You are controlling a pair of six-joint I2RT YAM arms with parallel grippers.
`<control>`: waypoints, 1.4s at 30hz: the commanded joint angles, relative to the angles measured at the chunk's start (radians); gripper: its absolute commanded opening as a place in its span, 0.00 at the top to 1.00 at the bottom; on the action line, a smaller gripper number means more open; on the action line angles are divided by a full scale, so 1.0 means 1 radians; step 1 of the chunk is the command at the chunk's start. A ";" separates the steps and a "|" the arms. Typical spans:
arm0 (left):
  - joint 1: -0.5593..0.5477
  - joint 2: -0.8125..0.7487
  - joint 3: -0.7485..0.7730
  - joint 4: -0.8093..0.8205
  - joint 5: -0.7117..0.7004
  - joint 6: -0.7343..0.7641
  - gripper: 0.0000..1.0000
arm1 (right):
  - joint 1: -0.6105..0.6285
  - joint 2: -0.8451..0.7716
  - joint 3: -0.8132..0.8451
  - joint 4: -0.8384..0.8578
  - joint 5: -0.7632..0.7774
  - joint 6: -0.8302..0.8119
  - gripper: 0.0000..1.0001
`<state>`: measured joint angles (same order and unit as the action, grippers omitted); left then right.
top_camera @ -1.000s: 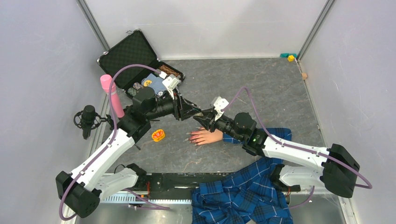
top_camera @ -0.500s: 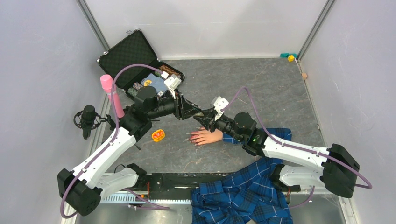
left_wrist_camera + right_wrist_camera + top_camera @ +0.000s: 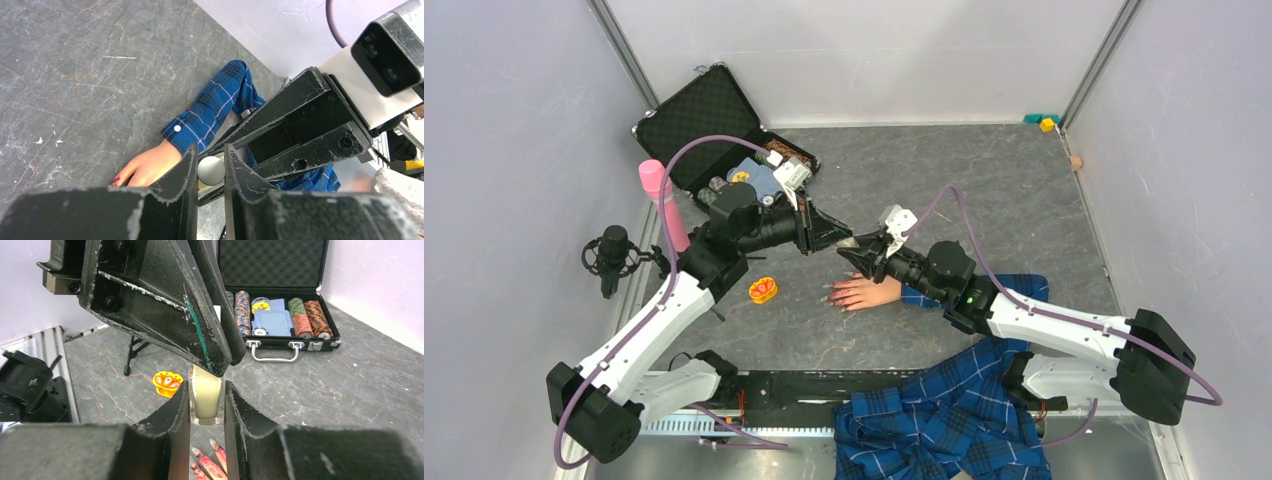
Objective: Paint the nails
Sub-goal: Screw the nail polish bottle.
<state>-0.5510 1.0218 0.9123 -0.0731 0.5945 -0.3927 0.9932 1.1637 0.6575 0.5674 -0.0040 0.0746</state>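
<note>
The right tool (image 3: 206, 390) is clamped on a small clear bottle (image 3: 206, 399) of pale liquid, its two fingers pressed against the bottle's sides and holding it upright. The left tool (image 3: 210, 152) reaches in from 9 o'clock and meets it tip to tip. Its fingers are drawn in close on either side of the bottle's white cap (image 3: 211, 170) and touch it. In the right wrist view those fingers hide the top of the bottle.

Both tools hang over the mannequin hand (image 3: 862, 292), which lies flat near the middle of the grey tabletop (image 3: 984, 190) with its fingers pointing toward 9 o'clock. The nails (image 3: 218, 452) show reddish just below the held bottle, at the 6 o'clock edge of the right wrist view. The blue plaid sleeve (image 3: 210, 107) runs off from the wrist toward 3 o'clock, under the right arm.

An orange trinket (image 3: 764, 289) sits on the tabletop at 9 o'clock from the hand, apart from the fingertips. An open black case (image 3: 714, 130) of poker chips lies at 11 o'clock, and a pink bottle (image 3: 664, 205) stands just beside it at the tabletop's 9 o'clock edge.
</note>
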 commanded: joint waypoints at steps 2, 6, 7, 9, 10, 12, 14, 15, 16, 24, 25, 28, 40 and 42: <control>-0.010 -0.022 0.049 0.046 0.210 0.004 0.98 | -0.023 -0.036 0.002 0.130 -0.101 0.089 1.00; -0.009 -0.039 0.070 0.056 0.329 0.004 0.98 | -0.071 -0.064 -0.038 0.236 -0.230 0.184 1.00; -0.010 -0.044 0.073 0.055 0.350 0.007 0.98 | -0.081 -0.073 -0.047 0.262 -0.265 0.212 1.00; -0.010 -0.054 0.081 0.037 0.388 0.024 0.98 | -0.103 -0.087 -0.064 0.316 -0.325 0.261 1.00; -0.009 -0.054 0.088 0.020 0.403 0.035 0.98 | -0.111 -0.092 -0.068 0.342 -0.355 0.286 1.00; -0.009 -0.053 0.096 0.010 0.443 0.039 0.98 | -0.121 -0.095 -0.070 0.385 -0.412 0.325 1.00; -0.013 -0.052 0.103 0.010 0.486 0.037 0.98 | -0.130 -0.094 -0.075 0.441 -0.468 0.372 1.00; -0.016 -0.056 0.105 0.010 0.492 0.040 0.98 | -0.136 -0.093 -0.081 0.484 -0.492 0.401 1.00; -0.020 -0.063 0.103 0.011 0.493 0.046 0.98 | -0.141 -0.090 -0.087 0.527 -0.511 0.428 1.00; -0.080 -0.072 0.087 0.051 0.487 0.043 0.98 | -0.148 -0.072 -0.088 0.600 -0.555 0.499 1.00; -0.091 -0.073 0.084 0.060 0.487 0.043 0.98 | -0.148 -0.072 -0.088 0.612 -0.560 0.509 1.00; -0.119 -0.081 0.075 0.068 0.499 0.047 0.98 | -0.149 -0.067 -0.090 0.647 -0.575 0.536 1.00; -0.130 -0.173 0.091 -0.024 0.186 0.157 0.26 | -0.148 -0.128 -0.073 0.432 -0.509 0.402 1.00; -0.129 -0.203 0.091 -0.041 0.108 0.172 0.07 | -0.149 -0.147 -0.071 0.389 -0.489 0.369 1.00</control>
<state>-0.6754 0.8890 0.9878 -0.0483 0.8707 -0.2844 0.8509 1.0729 0.5457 1.0103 -0.5751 0.5472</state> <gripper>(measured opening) 0.778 0.287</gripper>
